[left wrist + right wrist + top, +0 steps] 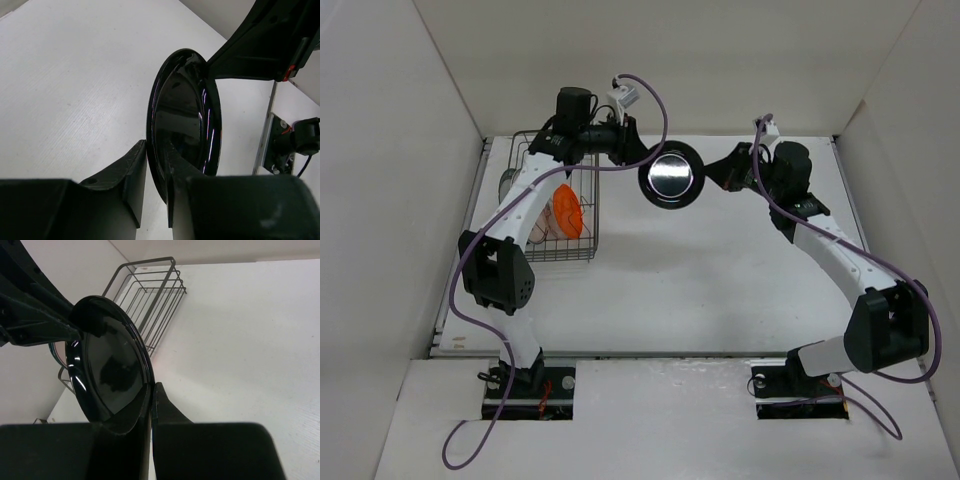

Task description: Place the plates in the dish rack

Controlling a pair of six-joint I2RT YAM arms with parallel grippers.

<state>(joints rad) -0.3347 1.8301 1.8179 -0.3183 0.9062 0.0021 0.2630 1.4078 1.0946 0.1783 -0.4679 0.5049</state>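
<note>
A glossy black plate (671, 175) hangs roughly flat above the table, held from both sides. My left gripper (642, 160) is shut on its left rim, one finger on each face (155, 145). My right gripper (708, 175) is shut on the opposite rim (152, 385). The plate fills the middle of both wrist views (185, 115) (110, 365). The black wire dish rack (535, 140) stands at the back left, just left of the plate. An orange plate (568, 212) stands upright in it beside a pale plate (542, 228).
White walls close in the table at the back and on both sides. A greyish round object (508, 183) lies just outside the rack's left side. The rack's tall open wires (150, 295) show behind the black plate in the right wrist view.
</note>
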